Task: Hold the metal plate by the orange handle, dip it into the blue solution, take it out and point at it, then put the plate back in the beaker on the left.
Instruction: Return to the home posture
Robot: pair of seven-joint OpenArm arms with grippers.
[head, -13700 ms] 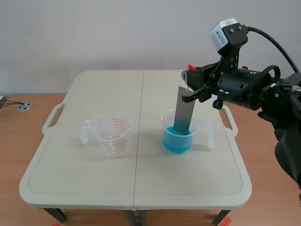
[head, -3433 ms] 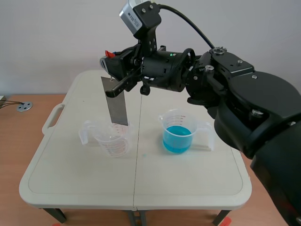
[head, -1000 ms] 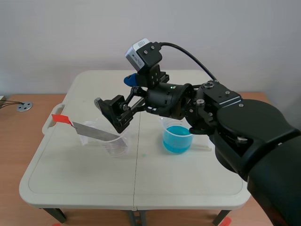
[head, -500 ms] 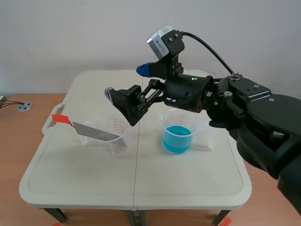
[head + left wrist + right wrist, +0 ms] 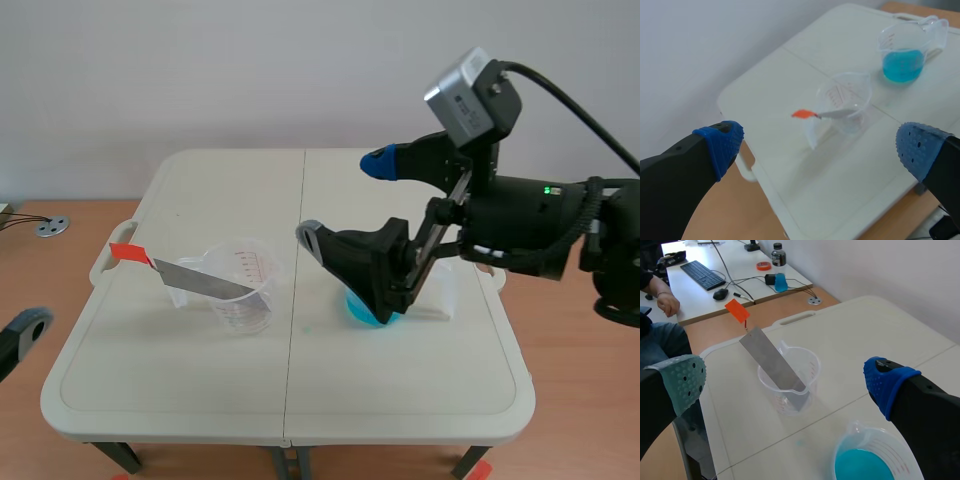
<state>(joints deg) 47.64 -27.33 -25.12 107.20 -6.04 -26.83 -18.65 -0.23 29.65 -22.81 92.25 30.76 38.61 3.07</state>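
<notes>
The metal plate (image 5: pixel 205 281) leans tilted in the clear left beaker (image 5: pixel 243 293), its orange handle (image 5: pixel 124 253) sticking out past the rim toward the table's left edge. Nothing grips it. My right gripper (image 5: pixel 350 205) hangs open above the table's middle, in front of the beaker of blue solution (image 5: pixel 358 309), which it mostly hides. In the right wrist view the plate (image 5: pixel 771 361) and clear beaker (image 5: pixel 792 371) lie ahead of the right gripper (image 5: pixel 785 380), the blue beaker (image 5: pixel 867 462) closer under it. My left gripper (image 5: pixel 818 142) is open, well back from the plate (image 5: pixel 838 114); one left fingertip (image 5: pixel 27 326) shows beside the table.
The white folding table (image 5: pixel 400 400) has handles at both sides. In the right wrist view a desk (image 5: pixel 715 285) with a keyboard, bottles and cables stands beyond the table, and a person's hand (image 5: pixel 667 301) rests there.
My right gripper has drawn back to the right, from the left beaker to in front of the blue beaker, now open. The plate has moved from the blue beaker to the left beaker. A left fingertip has come into view.
</notes>
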